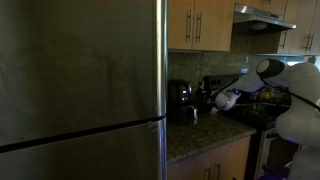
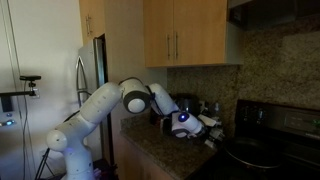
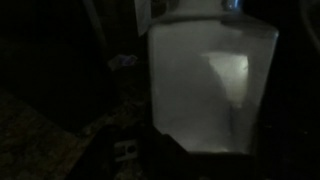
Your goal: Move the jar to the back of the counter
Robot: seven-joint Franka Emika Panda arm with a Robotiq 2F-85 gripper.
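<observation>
Closest to the wrist camera, the jar [image 3: 210,85] fills the view from centre towards 3 o'clock, a pale blurred block in darkness. Shadow hides everything beside it, so whether the gripper [image 1: 220,102] clasps it or stands loose cannot be told. In an exterior view the gripper hangs above the counter [image 1: 205,140], with the black coffee maker [image 1: 181,102] at its 9 o'clock.

The black boxy coffee maker [image 1: 181,102] stands on the dark speckled granite counter [image 1: 205,138], at nine o'clock from the black stove top [image 1: 252,116] (in an exterior view).
</observation>
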